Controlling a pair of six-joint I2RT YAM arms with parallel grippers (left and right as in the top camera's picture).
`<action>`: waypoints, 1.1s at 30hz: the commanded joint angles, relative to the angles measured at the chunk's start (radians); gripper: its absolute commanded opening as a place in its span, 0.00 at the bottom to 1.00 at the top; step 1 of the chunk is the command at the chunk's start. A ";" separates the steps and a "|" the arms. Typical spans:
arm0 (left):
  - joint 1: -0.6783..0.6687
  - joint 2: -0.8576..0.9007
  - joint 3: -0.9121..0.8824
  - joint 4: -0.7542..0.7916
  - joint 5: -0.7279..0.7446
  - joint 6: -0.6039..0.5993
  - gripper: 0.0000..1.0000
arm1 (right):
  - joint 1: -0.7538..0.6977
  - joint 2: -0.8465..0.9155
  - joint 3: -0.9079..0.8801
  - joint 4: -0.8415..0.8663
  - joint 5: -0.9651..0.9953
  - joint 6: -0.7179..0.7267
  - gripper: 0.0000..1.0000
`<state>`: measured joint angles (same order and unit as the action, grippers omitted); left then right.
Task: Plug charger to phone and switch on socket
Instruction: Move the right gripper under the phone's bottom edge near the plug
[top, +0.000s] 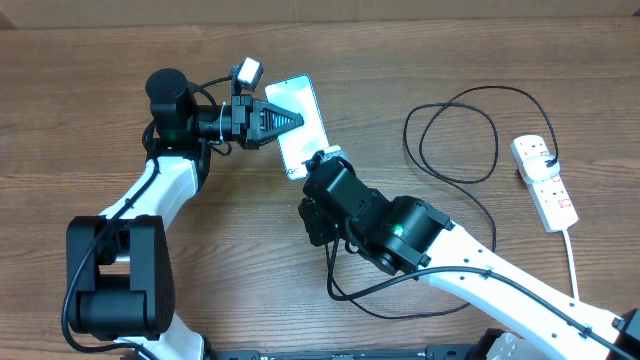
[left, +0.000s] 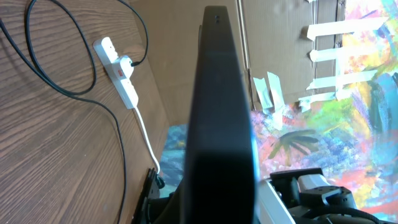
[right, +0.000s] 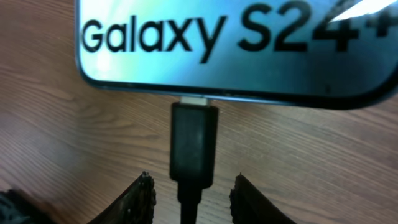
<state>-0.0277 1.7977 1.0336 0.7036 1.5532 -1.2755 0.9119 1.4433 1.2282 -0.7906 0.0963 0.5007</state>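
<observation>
The phone is held up over the table's centre back, its light blue screen reading "Galaxy S24+" in the right wrist view. My left gripper is shut on the phone's left edge; the left wrist view shows the phone edge-on as a dark bar. The charger's black connector sits in the phone's bottom port, a sliver of metal showing. My right gripper is open, its fingers on either side of the connector and apart from it. The black cable loops right to the white power strip.
The power strip's white cord runs toward the front right edge. The cable also loops under my right arm. A cardboard wall stands behind the table.
</observation>
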 joint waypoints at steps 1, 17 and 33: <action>-0.005 0.001 0.013 0.004 0.016 0.023 0.04 | 0.007 -0.007 0.024 0.003 0.076 0.000 0.37; -0.006 0.001 0.012 0.004 0.027 0.121 0.04 | 0.007 -0.007 0.024 0.079 0.128 -0.028 0.05; -0.059 0.001 0.012 0.005 0.027 0.118 0.04 | 0.007 -0.007 0.024 0.204 0.151 -0.145 0.04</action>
<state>-0.0269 1.7977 1.0431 0.7040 1.5154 -1.1954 0.9188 1.4456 1.2209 -0.6678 0.1993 0.4057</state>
